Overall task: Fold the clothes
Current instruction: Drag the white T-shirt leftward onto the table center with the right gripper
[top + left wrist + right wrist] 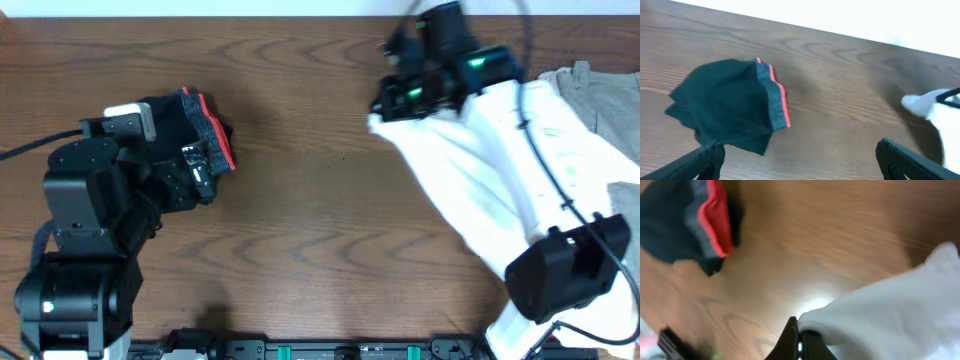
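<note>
Wooden table [300, 200]: right gripper [799, 339] pinches the white T-shirt [470, 170] edge (jaws tight together); left gripper [800, 157] gapes wide, empty, near the black garment [720, 100].

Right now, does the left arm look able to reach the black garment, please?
Probably yes: the left hand is open and close to the black garment, with nothing lying between them.

Bright, even overhead light leaves the white T-shirt [470, 180] nearly washed out, its folds faint. The right wrist view is warm-tinted, with a pale glare patch on the tabletop [840, 230] just beside the T-shirt and the black garment [670, 225] blurred; beyond the tabletop, the left wrist view burns out white.
</note>
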Tool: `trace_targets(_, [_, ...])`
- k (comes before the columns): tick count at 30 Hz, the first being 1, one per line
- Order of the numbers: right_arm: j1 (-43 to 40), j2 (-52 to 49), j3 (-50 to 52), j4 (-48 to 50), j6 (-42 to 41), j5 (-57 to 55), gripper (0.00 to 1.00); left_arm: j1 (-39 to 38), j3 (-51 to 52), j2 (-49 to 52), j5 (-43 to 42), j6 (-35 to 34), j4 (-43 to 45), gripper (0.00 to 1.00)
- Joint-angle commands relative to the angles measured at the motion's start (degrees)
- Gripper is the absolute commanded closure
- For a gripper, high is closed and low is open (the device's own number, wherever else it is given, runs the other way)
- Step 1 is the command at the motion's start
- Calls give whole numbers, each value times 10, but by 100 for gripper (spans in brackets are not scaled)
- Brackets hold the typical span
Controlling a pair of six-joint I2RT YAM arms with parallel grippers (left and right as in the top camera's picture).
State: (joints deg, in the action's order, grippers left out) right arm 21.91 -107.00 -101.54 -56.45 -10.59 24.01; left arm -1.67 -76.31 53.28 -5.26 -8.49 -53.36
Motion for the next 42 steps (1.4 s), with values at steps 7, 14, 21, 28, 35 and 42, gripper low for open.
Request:
trace_targets(7, [152, -59, -4, 18, 24, -6, 99, 0, -13, -2, 56, 21, -15, 2])
trace_targets(14, [217, -51, -4, 23, 113, -18, 75, 0, -13, 0, 60, 25, -17, 2])
trace_targets(21, [144, 3, -4, 23, 70, -109, 29, 0, -13, 25, -6, 25, -28, 2])
trace_targets(28, [-23, 14, -4, -9, -58, -127, 18, -35, -12, 133, -122, 42, -51, 2])
trace_targets(35, [-145, 12, -4, -76, -61, -105, 12, -134, -12, 271, -129, 75, -50, 8])
trace_targets(42, [-205, 12, -4, -116, -56, -105, 11, -228, -12, 427, -79, 85, -13, 15])
